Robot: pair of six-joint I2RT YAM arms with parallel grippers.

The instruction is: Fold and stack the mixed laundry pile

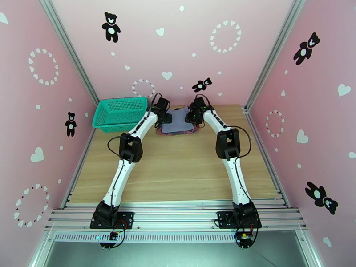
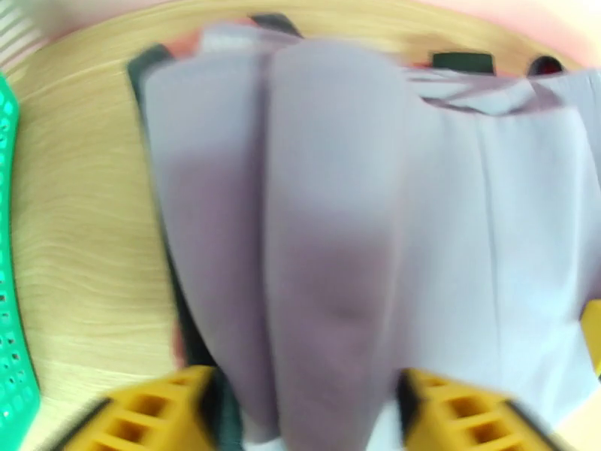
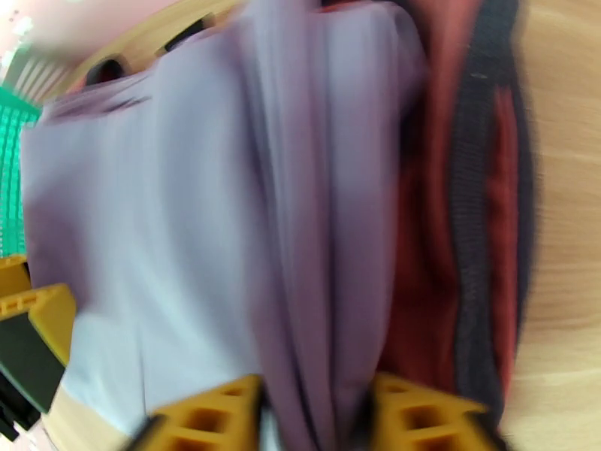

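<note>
Shirt (image 1: pixel 177 121) lies over the tank top (image 3: pixel 432 242) at the far middle of the surface (image 1: pixel 178 170), its long axis running arm to arm — my left gripper (image 2: pixel 297 419) and right gripper (image 3: pixel 315 415) each pinch a ridge of it at opposite ends.

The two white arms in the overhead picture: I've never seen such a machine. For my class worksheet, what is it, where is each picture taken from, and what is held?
They are two robot arms bolted at the near edge of a table. One picture comes from a fixed camera above; the two close-ups come from cameras on the wrists. The arms' two-finger ends, the left gripper and right gripper, each pinch a fold of a grey-lavender shirt lying on a rust-red tank top. A teal basket stands beside it.
</note>
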